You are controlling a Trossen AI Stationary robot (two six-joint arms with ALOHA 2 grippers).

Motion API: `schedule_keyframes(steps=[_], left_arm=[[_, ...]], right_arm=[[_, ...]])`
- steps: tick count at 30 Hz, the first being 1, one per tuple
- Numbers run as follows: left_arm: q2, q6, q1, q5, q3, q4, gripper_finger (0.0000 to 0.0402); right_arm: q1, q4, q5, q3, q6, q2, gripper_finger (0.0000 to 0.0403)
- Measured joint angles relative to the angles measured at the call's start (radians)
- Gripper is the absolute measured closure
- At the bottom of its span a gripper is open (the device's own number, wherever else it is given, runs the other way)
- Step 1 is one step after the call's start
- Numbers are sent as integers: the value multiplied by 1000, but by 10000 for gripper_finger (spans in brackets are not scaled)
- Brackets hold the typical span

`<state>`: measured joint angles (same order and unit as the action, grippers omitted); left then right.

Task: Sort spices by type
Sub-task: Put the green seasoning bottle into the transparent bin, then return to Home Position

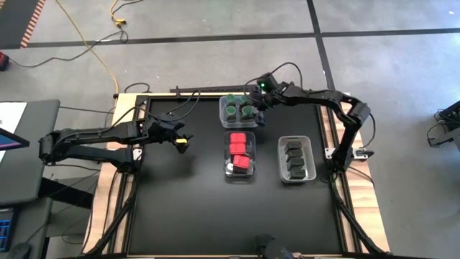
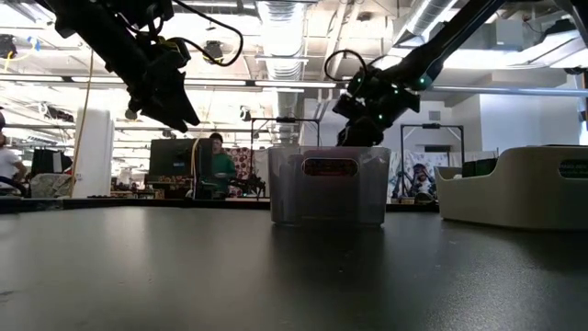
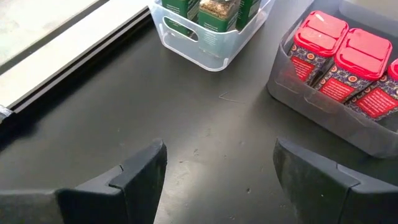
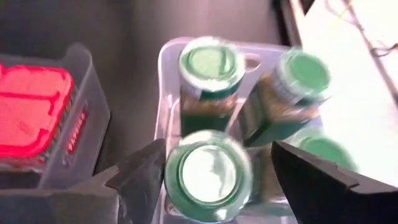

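Observation:
Three clear tubs stand on the black table. The far tub (image 1: 239, 111) holds round jars with green lids (image 4: 211, 62). The middle tub (image 1: 240, 155) holds red square-topped spices (image 3: 348, 50). The right tub (image 1: 296, 158) holds dark blocky ones. My right gripper (image 4: 217, 174) hangs open over the far tub (image 4: 163, 93). Its fingers stand either side of one green-lidded jar (image 4: 208, 177) that sits upright in the tub. My left gripper (image 1: 181, 139) is open and holds nothing. It hovers above bare table to the left of the tubs, pointing toward them (image 3: 217, 174).
Bare black tabletop (image 1: 215, 216) stretches across the near half and the left side. A wooden frame (image 1: 122, 115) borders the table, with cables beyond its far edge. In the low view a person (image 2: 217, 161) sits in the room behind.

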<state>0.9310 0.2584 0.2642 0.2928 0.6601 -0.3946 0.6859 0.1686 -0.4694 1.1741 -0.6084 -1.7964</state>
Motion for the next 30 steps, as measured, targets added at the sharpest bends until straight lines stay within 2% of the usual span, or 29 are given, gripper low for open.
schedule_keyframes(steps=[12, 14, 18, 20, 25, 27, 30], left_arm=[[-1, -30, 0, 0, 0, 7, 120], [-9, -27, 0, 0, 0, 34, 120], [-17, -93, 0, 1, 0, 112, 120], [-22, -162, -5, 0, 0, 153, 120], [-68, -209, -51, 1, 0, 138, 120], [-89, -203, -87, 5, 0, 111, 120], [-122, -177, -159, 70, -7, 63, 120]], right_arm=[[28, 61, 13, 26, 79, 211, 81], [31, 49, 24, 26, 145, 251, 81], [35, 36, 28, 26, 400, 304, 81], [26, 67, 30, 26, 413, 321, 81], [-40, 189, 38, 26, 425, 347, 81], [-87, 221, 83, 25, 432, 348, 81], [-171, 226, 179, 25, 473, 352, 81]])
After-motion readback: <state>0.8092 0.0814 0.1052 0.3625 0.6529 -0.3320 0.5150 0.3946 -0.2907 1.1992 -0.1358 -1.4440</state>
